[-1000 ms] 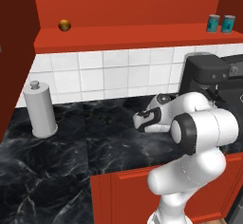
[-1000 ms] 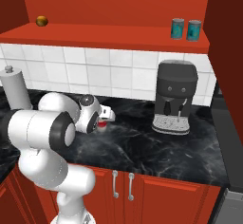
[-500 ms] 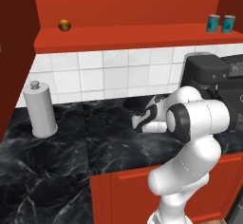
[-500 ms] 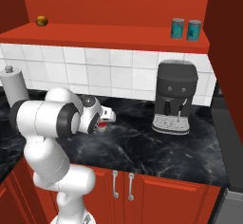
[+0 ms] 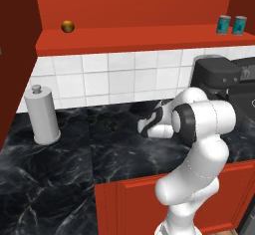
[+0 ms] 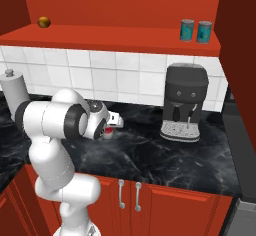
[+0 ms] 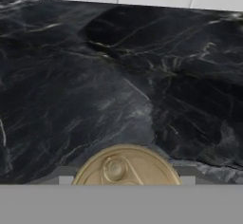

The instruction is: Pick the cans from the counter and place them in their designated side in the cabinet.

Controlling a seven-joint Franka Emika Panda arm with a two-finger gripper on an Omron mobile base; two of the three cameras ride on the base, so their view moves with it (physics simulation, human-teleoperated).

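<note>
A red-bodied can (image 6: 107, 132) stands on the black marble counter (image 6: 165, 155) in front of the tiled wall. My gripper (image 6: 107, 129) reaches down around it. In the hand view the can's golden top (image 7: 126, 167) sits centred at the bottom, with the pads pressed to its two sides. From the left base view my gripper (image 5: 145, 127) points down at the counter (image 5: 99, 152) and my wrist hides the can. Two teal cans (image 5: 223, 24) (image 5: 239, 25) stand at the right end of the red cabinet shelf (image 5: 139, 40), the same pair (image 6: 187, 30) (image 6: 203, 31) seen from the right.
A dark coffee machine (image 6: 184, 102) stands on the counter right of the hand. A tall grey cylinder with a knob (image 5: 43, 117) stands at the left. A small golden-brown ball (image 5: 68, 27) lies on the shelf's left end. Red cupboard doors (image 6: 150, 205) run below the counter edge.
The hand has stayed over the red can while the elbow has swung up and closer to the body. The fingers have closed in on the can's sides.
</note>
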